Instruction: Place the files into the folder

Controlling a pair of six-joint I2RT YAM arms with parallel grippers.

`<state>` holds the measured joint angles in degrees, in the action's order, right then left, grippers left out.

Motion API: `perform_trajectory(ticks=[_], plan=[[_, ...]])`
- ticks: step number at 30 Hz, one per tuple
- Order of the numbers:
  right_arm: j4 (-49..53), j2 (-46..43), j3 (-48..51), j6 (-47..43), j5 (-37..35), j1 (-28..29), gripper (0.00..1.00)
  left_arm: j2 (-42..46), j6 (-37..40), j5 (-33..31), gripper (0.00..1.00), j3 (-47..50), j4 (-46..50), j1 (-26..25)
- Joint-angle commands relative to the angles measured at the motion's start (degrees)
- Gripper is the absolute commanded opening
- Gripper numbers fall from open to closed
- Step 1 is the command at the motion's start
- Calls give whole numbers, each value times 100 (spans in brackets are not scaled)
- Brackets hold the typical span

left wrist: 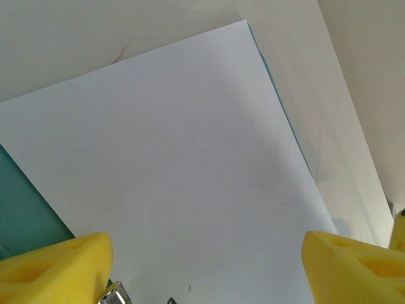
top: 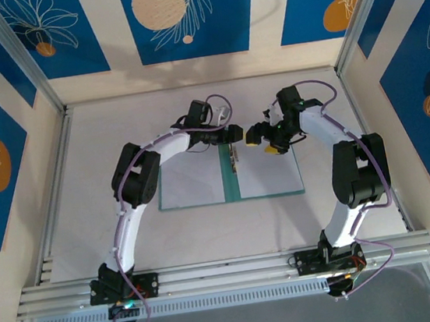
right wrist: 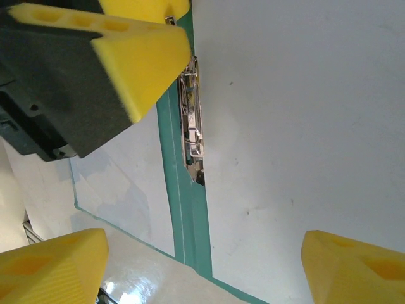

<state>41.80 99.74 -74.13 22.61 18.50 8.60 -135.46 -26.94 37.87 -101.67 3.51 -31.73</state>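
The teal folder (top: 232,189) lies open and flat on the table, a white file on its left leaf (top: 190,184) and another on its right leaf (top: 270,174). Its silver clip (top: 235,162) sits on the spine. My left gripper (top: 234,133) and right gripper (top: 256,135) hover close together over the spine's far end, both open and empty. In the left wrist view a file (left wrist: 183,164) spreads under the left gripper (left wrist: 205,269), with folder teal (left wrist: 19,218) beside it. Beneath the right gripper (right wrist: 202,269) are the spine (right wrist: 193,221), the clip (right wrist: 192,123) and both files (right wrist: 297,126).
A yellow and black finger of the left gripper (right wrist: 136,60) crowds the top left of the right wrist view, close to the clip. Bare pale table (top: 208,232) surrounds the folder. Walls (top: 10,155) and metal rails (top: 228,271) fence the workspace.
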Motion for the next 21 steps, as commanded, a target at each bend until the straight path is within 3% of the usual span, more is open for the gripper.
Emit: perform_trajectory(ticks=[1, 21], plan=[[101, -205, 84, -88, 204, -44, 81, 393, -99, 276, 78, 110, -231, 54], [109, -308, 210, -129, 312, -186, 81, 1083, -691, 1057, 76, 1049, -1046, 97]])
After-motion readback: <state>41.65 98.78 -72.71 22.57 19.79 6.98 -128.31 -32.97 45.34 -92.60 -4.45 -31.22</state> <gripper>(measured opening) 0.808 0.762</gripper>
